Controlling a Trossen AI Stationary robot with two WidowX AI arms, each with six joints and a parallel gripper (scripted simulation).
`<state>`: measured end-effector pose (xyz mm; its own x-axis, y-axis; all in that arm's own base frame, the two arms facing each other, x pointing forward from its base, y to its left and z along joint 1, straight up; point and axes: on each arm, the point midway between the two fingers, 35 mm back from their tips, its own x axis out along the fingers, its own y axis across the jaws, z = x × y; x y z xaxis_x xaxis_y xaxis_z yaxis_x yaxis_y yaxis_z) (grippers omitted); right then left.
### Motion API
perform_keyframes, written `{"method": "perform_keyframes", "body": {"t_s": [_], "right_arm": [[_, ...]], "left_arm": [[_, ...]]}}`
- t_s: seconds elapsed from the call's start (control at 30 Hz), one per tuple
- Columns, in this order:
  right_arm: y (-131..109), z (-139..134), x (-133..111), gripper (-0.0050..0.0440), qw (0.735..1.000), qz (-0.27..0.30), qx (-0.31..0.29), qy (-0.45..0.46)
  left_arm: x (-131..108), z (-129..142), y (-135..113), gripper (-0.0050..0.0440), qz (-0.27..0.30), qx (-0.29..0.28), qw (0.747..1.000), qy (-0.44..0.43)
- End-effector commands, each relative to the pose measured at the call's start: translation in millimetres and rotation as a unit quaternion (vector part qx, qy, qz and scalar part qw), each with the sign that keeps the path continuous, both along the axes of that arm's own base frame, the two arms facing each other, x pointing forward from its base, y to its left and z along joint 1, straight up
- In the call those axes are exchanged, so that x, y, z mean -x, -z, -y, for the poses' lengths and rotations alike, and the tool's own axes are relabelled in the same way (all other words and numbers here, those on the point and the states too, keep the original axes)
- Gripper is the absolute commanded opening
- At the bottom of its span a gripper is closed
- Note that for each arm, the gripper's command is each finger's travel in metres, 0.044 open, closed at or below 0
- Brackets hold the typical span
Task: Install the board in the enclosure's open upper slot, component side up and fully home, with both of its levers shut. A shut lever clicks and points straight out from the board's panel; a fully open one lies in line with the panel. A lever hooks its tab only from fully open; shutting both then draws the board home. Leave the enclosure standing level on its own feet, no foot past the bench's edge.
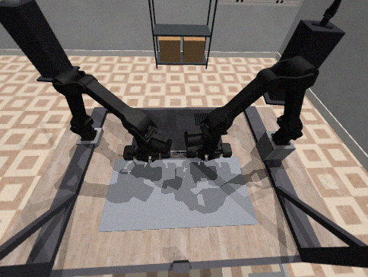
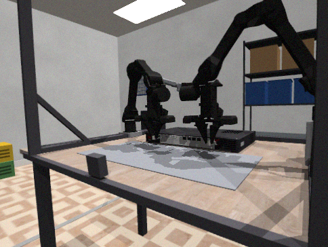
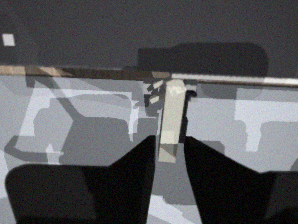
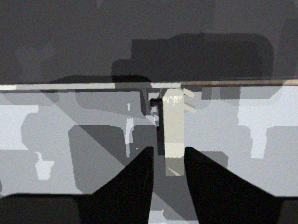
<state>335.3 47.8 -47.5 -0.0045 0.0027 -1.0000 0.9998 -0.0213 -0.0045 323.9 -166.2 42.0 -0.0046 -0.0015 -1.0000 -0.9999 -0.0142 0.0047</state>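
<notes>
The dark enclosure (image 1: pixel 172 129) (image 2: pixel 237 136) (image 3: pixel 90 30) (image 4: pixel 65 30) stands level at the back of the bench. The board's light panel (image 2: pixel 173 139) (image 3: pixel 240 79) (image 4: pixel 60 87) runs along its front, close to the front edge; the board behind it is hidden. The left lever (image 3: pixel 172 115) and right lever (image 4: pixel 174 125) are pale and point about straight out from the panel. My left gripper (image 3: pixel 169 142) (image 2: pixel 154 138) is slightly open around the left lever's outer end. My right gripper (image 4: pixel 168 153) (image 2: pixel 209 140) is slightly open around the right lever's end. Gaps show beside both levers.
A grey mat (image 1: pixel 171 218) (image 2: pixel 220 178) lies in front of the enclosure on the wooden bench (image 1: pixel 171 243). Dark frame rails border the bench, and a small dark block (image 1: pixel 181 265) (image 2: pixel 97 165) stands at the front rail. Both arms lean over the enclosure.
</notes>
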Motion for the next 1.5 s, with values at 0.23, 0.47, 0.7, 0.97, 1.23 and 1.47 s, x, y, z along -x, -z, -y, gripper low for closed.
{"method": "perform_keyframes", "body": {"t_s": [0.23, 0.47, 0.7, 0.97, 1.23, 1.47], "right_arm": [[-66, 1, -10, 0.0200, 1.000, 0.024, -0.003, 0.006], [-74, 2, -7, 0.0200, 1.000, 0.026, -0.003, -0.005], [-99, 7, -8, 0.0200, 0.984, 0.112, -0.003, -0.138], [-126, 12, -8, 0.0200, 0.943, 0.199, 0.025, -0.265], [-162, 19, -3, 0.0200, 0.856, 0.296, 0.101, -0.412], [-183, 24, 3, 0.0200, 0.786, 0.342, 0.164, -0.488]], "left_arm": [[-6, 1, -65, 0.0201, 0.024, 0.011, 1.000, -0.005], [-2, 0, -69, 0.0273, 0.017, 0.002, 1.000, 0.011], [8, 1, -77, 0.0440, 0.047, -0.039, 0.984, 0.169], [15, 2, -83, 0.0440, 0.071, -0.077, 0.944, 0.312], [25, 1, -89, 0.0440, 0.098, -0.119, 0.867, 0.473], [28, 1, -92, 0.0440, 0.109, -0.137, 0.825, 0.538]]}}
